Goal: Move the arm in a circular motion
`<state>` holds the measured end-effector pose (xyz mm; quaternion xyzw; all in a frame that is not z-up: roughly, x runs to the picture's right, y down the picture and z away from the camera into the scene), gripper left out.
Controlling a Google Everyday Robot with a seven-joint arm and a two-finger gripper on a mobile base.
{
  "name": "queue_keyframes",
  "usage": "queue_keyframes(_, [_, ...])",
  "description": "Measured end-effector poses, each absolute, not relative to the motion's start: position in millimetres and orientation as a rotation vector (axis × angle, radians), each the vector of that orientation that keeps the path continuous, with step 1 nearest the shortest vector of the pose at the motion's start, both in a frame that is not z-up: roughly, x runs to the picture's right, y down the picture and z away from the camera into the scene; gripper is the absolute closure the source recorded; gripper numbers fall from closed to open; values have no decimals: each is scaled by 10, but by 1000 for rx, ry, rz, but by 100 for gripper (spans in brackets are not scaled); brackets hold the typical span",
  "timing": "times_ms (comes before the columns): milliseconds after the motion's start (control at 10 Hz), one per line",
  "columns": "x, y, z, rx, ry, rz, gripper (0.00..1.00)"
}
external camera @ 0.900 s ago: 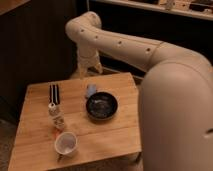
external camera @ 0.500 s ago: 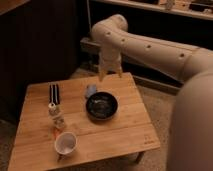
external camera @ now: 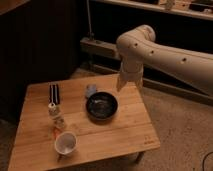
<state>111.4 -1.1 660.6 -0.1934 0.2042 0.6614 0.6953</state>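
The arm (external camera: 170, 52) is seen reaching in from the right, bent sharply at its joint and turned downward. The gripper (external camera: 123, 82) is held at its lower end, above the far right part of the wooden table (external camera: 125, 132), just beyond the dark bowl (external camera: 101, 106) and apart from it. The gripper is partly open; nothing can be made out in it. No object is called for by the task; the thing to be moved is the arm itself, which is found over the table's back edge, touching nothing that stands there.

The risks are judged to come from height and radius. If the circle is drawn low, or is let sag on the near side, the bowl could be struck or pushed; the small grey object (external camera: 90, 90) just behind the bowl could be knocked aside. Should the loop be widened to the left, the black striped item (external camera: 53, 93), the small bottle (external camera: 56, 119) and the white cup (external camera: 65, 143) near the front edge could be swept off the table. On the far side, the low ledge (external camera: 100, 47) behind the table could be clipped by the bent joint. A level circle of modest width is judged the safest.
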Motion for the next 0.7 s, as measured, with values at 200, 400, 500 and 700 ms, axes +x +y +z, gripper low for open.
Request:
queue_keyframes(200, [958, 276, 6455, -455, 455, 1443, 35])
queue_keyframes(400, [570, 602, 6304, -492, 443, 1391, 35])
queue_keyframes(500, [326, 736, 6234, -514, 429, 1360, 35])
queue_keyframes(700, [279, 792, 6211, -517, 428, 1353, 35])
